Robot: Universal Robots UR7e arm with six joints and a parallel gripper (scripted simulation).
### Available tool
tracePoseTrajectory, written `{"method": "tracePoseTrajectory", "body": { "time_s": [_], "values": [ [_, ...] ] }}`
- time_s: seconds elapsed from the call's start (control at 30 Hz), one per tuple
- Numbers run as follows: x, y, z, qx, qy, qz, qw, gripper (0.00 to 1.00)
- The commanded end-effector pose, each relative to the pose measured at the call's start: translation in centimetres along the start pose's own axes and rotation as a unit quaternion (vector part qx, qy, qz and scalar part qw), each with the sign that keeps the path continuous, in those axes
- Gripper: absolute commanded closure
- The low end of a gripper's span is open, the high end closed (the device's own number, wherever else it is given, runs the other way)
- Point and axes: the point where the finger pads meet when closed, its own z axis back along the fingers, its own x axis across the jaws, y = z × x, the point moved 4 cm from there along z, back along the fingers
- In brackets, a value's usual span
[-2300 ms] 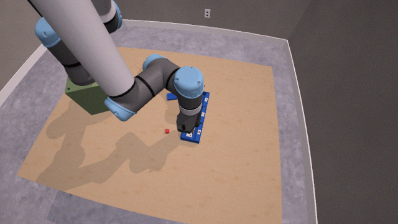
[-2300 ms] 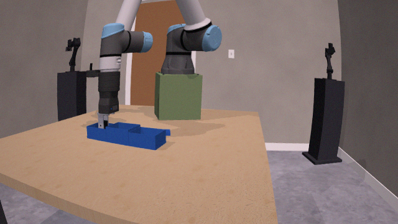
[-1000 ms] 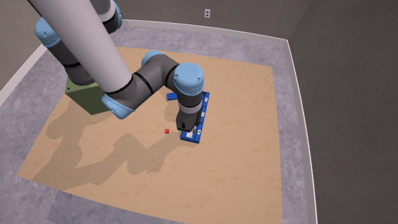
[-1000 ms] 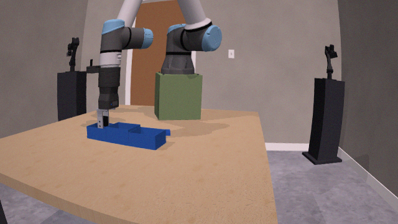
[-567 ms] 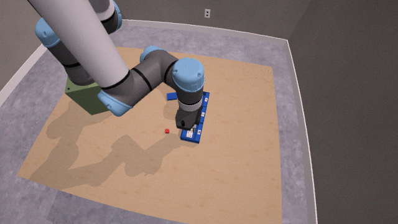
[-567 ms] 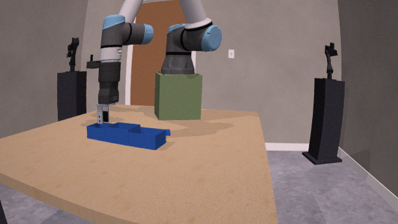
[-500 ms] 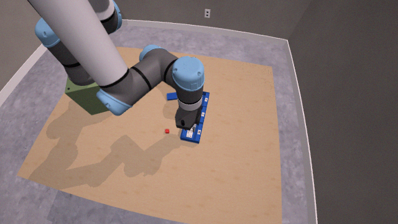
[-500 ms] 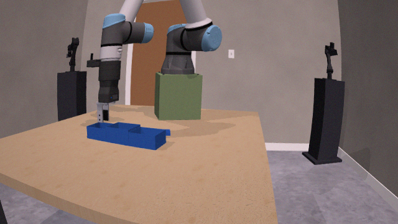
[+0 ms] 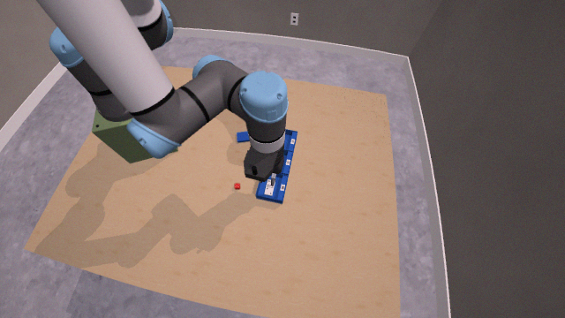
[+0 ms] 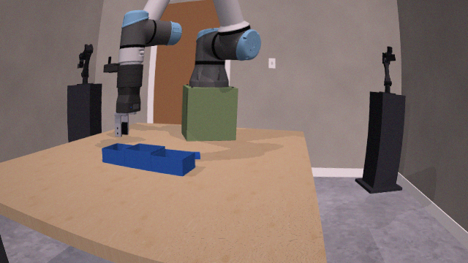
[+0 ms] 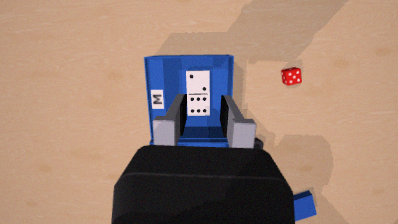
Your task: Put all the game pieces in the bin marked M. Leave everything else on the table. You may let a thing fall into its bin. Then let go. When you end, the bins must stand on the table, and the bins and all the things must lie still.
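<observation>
Domino (image 9: 268,187) (image 11: 198,93) visible from wrist (exterior: hidden by bin wall (image 10: 113,156))

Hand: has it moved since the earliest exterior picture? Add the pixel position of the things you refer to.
Yes, upward: its fingertips dipped behind the rim of the bin marked M (image 9: 270,199) (image 10: 113,156) (image 11: 148,82); now the hand (image 9: 270,180) (image 10: 121,135) (image 11: 203,107) is above it.
</observation>
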Motion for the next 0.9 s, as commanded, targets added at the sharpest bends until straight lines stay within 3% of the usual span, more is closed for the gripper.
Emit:
{"method": "tracePoseTrajectory", "body": {
  "time_s": [0.0, 0.3, 0.47, 0.5, 0.87],
  "values": [
    [2.6, 0.6, 0.3, 0.000, 0.000, -0.078, 0.997, 0.36],
    [9.6, 2.2, 0.9, -0.001, -0.002, -0.208, 0.978, 0.36],
    [9.6, 2.2, 0.9, -0.001, -0.003, -0.253, 0.968, 0.36],
    [9.6, 2.2, 0.9, -0.001, -0.003, -0.295, 0.956, 0.36],
    [9.6, 2.2, 0.9, -0.004, -0.001, -0.440, 0.898, 0.36]
  ]
}}
